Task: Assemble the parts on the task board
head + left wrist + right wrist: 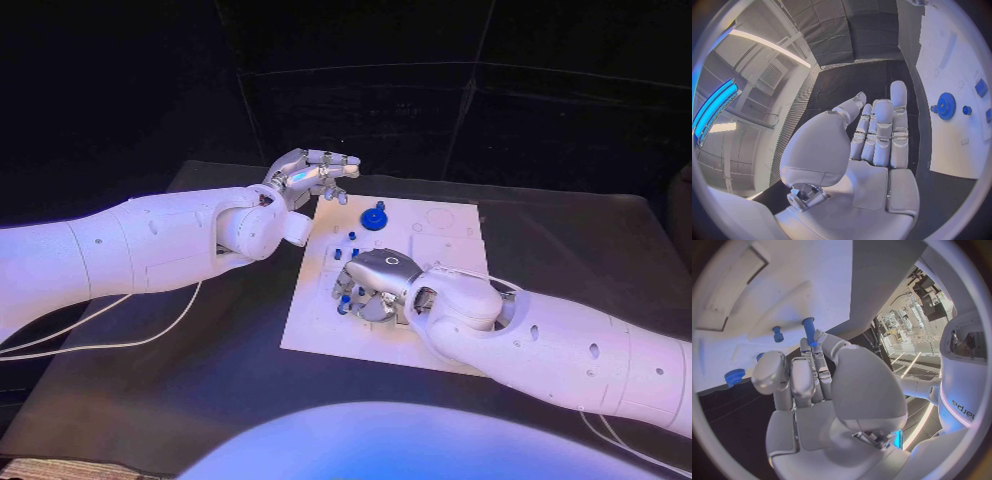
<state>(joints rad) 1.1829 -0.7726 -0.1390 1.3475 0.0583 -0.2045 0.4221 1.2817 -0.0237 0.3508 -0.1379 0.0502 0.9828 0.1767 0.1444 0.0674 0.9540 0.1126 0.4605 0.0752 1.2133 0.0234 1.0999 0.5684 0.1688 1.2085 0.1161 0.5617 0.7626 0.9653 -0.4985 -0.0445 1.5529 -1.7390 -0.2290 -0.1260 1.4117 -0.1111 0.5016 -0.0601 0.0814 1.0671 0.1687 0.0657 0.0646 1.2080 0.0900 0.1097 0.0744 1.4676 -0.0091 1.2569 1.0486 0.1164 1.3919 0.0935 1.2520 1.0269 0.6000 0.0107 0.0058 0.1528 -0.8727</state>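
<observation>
The white task board (440, 255) lies in the middle of the black table. A blue gear (375, 216) stands near its far left side, with small blue parts (343, 247) just nearer. My left hand (310, 176) hovers over the board's far left corner with straight fingers (879, 125) and holds nothing; the gear (946, 105) lies to their right. My right hand (378, 279) hovers over the board's near left part. Its fingertips (811, 347) touch a tall blue peg (808, 328), and the thumb (770, 371) touches it too.
A short blue peg (777, 333) sits on the board close to my right hand. White cables (130, 335) trail over the table below my left arm. Bare black table (577, 240) surrounds the board.
</observation>
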